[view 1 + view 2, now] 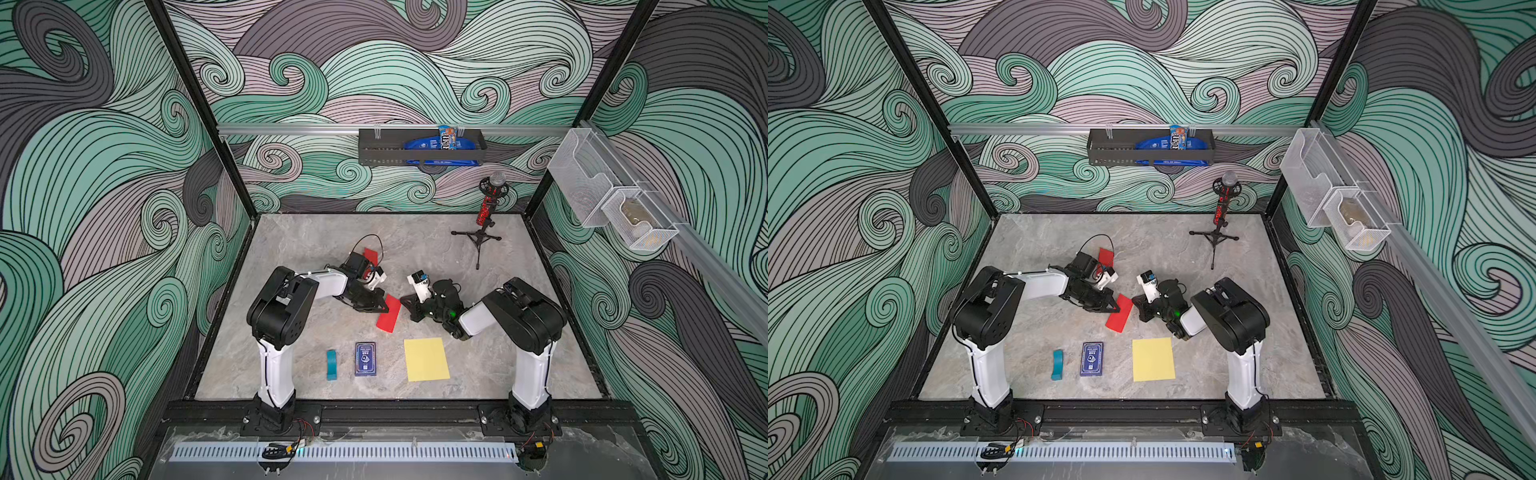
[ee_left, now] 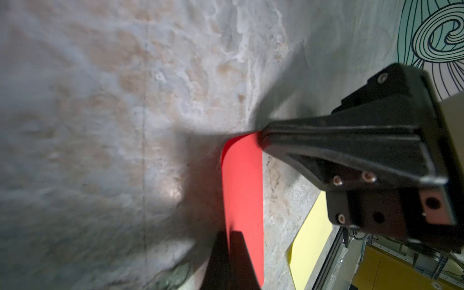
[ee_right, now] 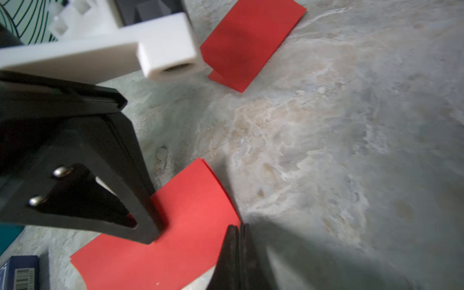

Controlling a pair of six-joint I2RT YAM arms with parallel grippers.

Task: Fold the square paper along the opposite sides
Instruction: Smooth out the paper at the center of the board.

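Nearest on the counter (image 1: pixel 311 241), a blue card box (image 1: pixel 365 358) with a barcode (image 3: pixel 23 277), its print too small to read. Mid-counter, doubled-over red paper (image 1: pixel 390 318) pinched in the left end effector (image 1: pixel 385 309), the right end effector (image 1: pixel 402 299) closed tight at its edge. Farthest, a wall shelf (image 1: pixel 382 154) of snack packs (image 1: pixel 449 139), lettering unreadable.

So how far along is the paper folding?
Far red paper lies folded, done. Near red paper is doubled over, curved at the fold; shut left gripper and right gripper sit at its edges. Yellow paper lies flat, unfolded: left to do.
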